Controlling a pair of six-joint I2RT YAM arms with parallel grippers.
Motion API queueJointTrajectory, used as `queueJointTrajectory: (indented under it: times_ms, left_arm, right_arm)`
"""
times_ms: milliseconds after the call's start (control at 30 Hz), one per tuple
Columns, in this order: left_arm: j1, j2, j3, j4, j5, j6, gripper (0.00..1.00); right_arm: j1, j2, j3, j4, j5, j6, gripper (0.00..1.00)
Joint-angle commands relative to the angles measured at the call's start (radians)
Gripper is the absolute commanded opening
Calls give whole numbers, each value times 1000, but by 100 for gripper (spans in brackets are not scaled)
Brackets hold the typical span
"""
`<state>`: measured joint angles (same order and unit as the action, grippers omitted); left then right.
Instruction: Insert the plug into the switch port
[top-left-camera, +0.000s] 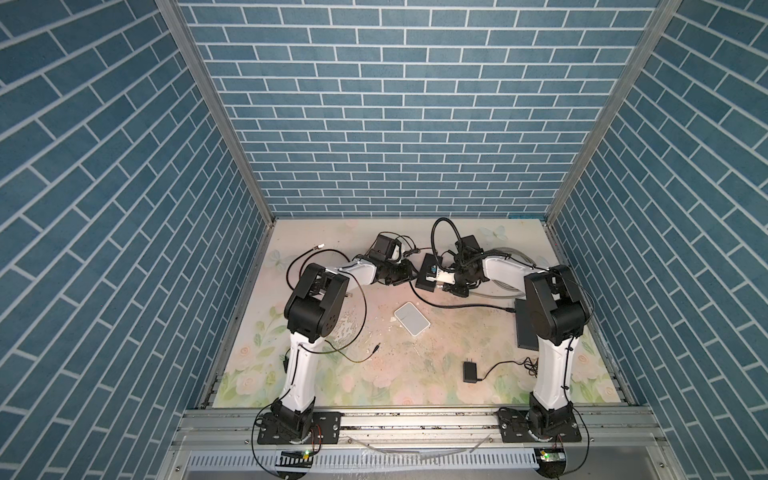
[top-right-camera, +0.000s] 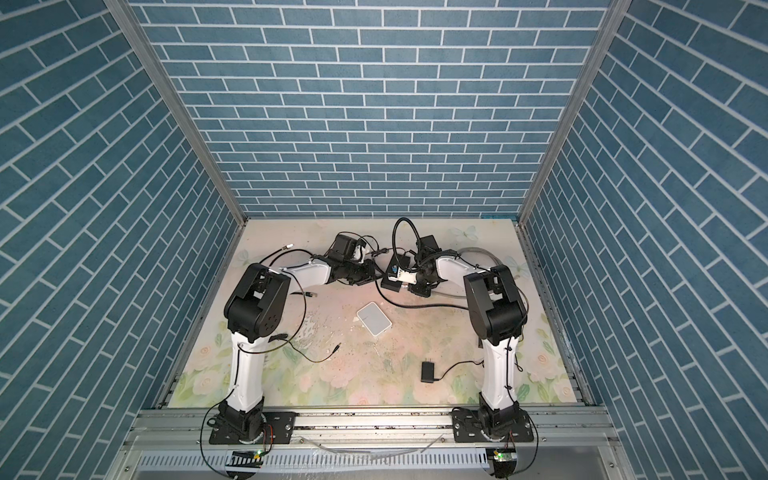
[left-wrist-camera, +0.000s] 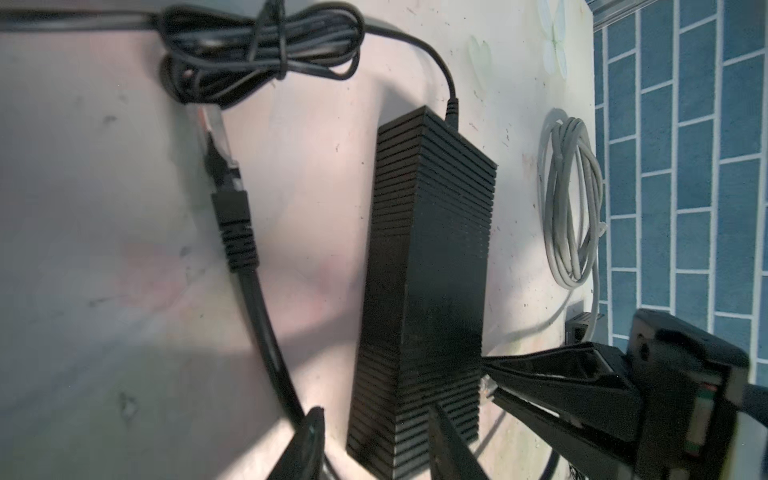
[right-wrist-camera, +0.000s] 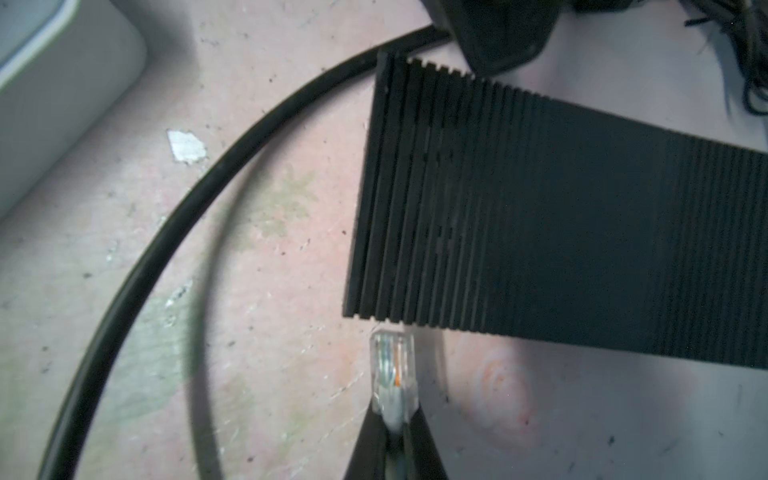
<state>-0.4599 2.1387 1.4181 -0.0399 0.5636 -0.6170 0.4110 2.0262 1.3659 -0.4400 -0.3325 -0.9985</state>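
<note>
The switch (top-left-camera: 427, 266) (top-right-camera: 391, 284) is a black ribbed box lying at the back middle of the table. My right gripper (right-wrist-camera: 395, 415) (top-left-camera: 441, 284) is shut on a clear plug (right-wrist-camera: 392, 365) with a grey cable. The plug's tip sits right at the switch's (right-wrist-camera: 582, 228) side edge, near one end. The port itself is hidden. My left gripper (left-wrist-camera: 376, 419) (top-left-camera: 409, 277) has its jaws apart at the switch's (left-wrist-camera: 432, 249) near end. One finger (left-wrist-camera: 451, 449) lies over its top. The other finger (left-wrist-camera: 309, 440) stands off its side, with table showing between.
A black-booted cable end (left-wrist-camera: 235, 228) and a tied black cable bundle (left-wrist-camera: 257, 50) lie beside the switch. A grey cable coil (left-wrist-camera: 569, 199) lies to the right of it. A white box (top-left-camera: 411, 318), a black power adapter (top-left-camera: 470, 371) and a curved black cable (right-wrist-camera: 166, 232) lie nearer the front.
</note>
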Motion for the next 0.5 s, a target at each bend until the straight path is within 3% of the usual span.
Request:
queueJointTrajectory:
  times_ms: [0,133,333,467]
  left_arm:
    - [-11,-86,-50,48,61,-4,42]
    - [-29,-128,-124,185,110,-117,44]
    - [-78,-80,-135,368,143,-267,45]
    - [-94,-52,-112,396,142,-279,45]
  right_arm:
    - [-12,-82,-46,52,-64,40,9]
    - [-20,-133,-59,79,-128,55,9]
    - [-22,-155,-77,105,-164,67,9]
    - [-26,-158,-83,101,-177,66,9]
